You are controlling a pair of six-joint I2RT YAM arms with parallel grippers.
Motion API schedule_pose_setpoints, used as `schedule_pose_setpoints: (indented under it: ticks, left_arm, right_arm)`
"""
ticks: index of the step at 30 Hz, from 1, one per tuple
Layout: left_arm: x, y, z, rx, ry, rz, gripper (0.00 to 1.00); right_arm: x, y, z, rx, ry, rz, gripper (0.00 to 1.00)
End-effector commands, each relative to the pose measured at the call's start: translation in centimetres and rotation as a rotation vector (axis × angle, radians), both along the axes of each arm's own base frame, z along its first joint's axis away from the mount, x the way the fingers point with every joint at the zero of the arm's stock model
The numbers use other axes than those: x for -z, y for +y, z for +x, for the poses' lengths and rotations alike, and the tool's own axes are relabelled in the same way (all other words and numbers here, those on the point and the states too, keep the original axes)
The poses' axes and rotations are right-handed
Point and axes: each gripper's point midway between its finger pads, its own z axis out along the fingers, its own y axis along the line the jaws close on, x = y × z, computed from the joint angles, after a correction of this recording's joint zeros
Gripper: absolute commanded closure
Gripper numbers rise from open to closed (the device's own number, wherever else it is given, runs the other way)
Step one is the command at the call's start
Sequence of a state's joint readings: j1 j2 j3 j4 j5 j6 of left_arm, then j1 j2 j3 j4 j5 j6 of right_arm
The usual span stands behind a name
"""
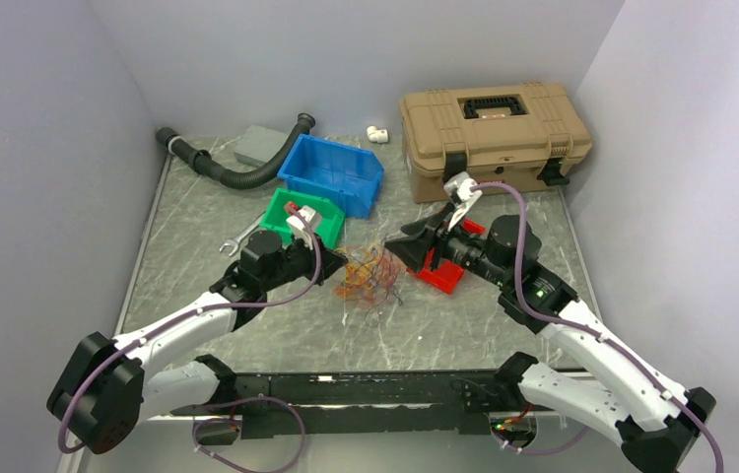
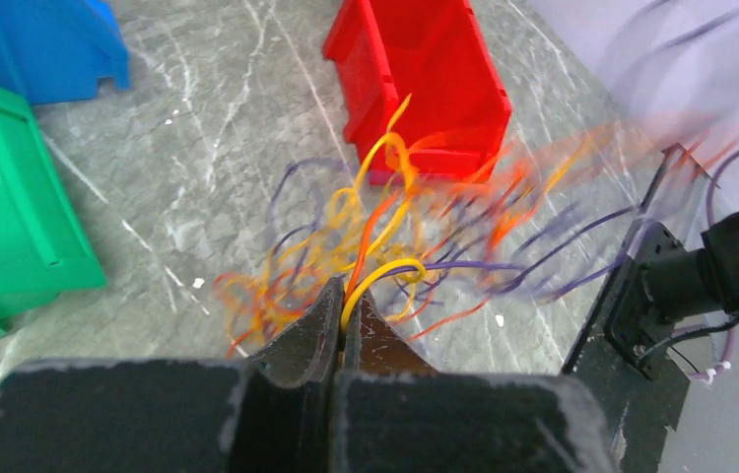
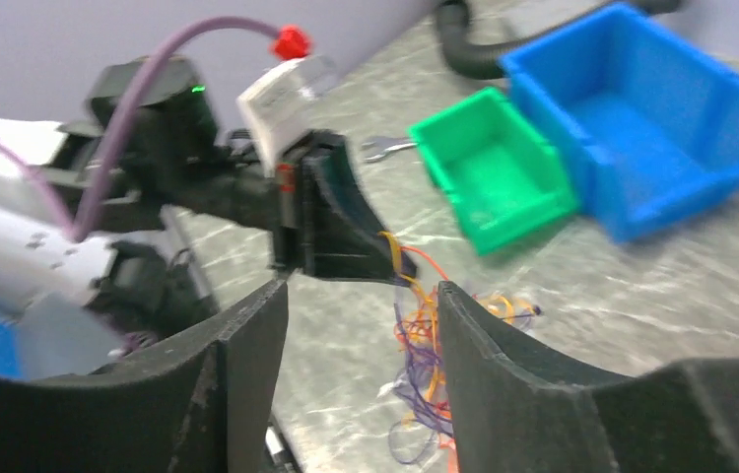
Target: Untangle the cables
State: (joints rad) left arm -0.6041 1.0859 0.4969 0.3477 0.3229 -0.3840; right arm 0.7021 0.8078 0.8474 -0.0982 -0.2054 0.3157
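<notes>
The cables are a tangled bunch of thin orange, yellow, red and dark purple wires hanging from my left gripper above the marble table, between the two grippers. My left gripper is at the bunch's left side. In the left wrist view it is shut on a yellow and an orange cable, and the rest of the bunch fans out beyond its tips. My right gripper is at the bunch's right side. In the right wrist view it is open and empty, with the cables beside its right finger.
A red bin sits under the right arm, just right of the bunch. A green bin and a blue bin stand behind the left gripper. A tan case, a black hose and a grey block lie further back, and a wrench lies just left of the green bin.
</notes>
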Motion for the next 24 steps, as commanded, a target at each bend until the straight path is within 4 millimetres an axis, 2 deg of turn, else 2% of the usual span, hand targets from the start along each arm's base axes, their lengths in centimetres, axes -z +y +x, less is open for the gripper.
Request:
schedule_pose_setpoints:
  ticks: [1,3,7,10,13,15,17,22,24]
  left_arm:
    - [-3.6,-1.7,-0.1,0.089,-0.066,-0.082,1.00]
    - [-3.9,-1.8,-0.3,0.099,-0.070,-0.088,1.00]
    - [-3.9,-1.6,-0.4,0.094,-0.078,-0.086,1.00]
    - [-3.6,-1.4,-0.7,0.098,-0.079,-0.077,1.00]
    - [-3.5,-1.4,-1.3,0.126,-0.087,-0.080,1.00]
    - [-3.4,-1.5,-1.7,0.145,-0.091,-0.084,1.00]
    - [-3.5,-1.5,-2.1,0.162,-0.099,-0.083,1.00]
    - [-3.6,-1.2,-2.8,0.175,-0.114,-0.080,1.00]
    - [-3.8,-1.1,-2.8,0.173,-0.118,-0.082,1.00]
  right_arm:
    - [-5.0,2.5,-3.5,-0.264,-0.121,0.078,0.32]
    - [-3.0,2.0,-1.6,-0.159,-0.054,0.018,0.30]
    - [2.5,-0.8,2.2,0.108,0.079,-0.107,0.30]
    - [7.0,-1.5,2.7,0.158,0.151,-0.184,0.30]
    - [10.4,-1.1,2.6,0.152,0.231,-0.210,0.29]
    - [11.7,-0.2,2.2,0.104,0.276,-0.197,0.27]
    - [12.2,0.6,1.9,0.069,0.307,-0.172,0.25]
    - [13.0,1.1,2.6,0.076,0.333,-0.163,0.19]
    - [13.4,1.3,2.7,0.062,0.336,-0.174,0.13]
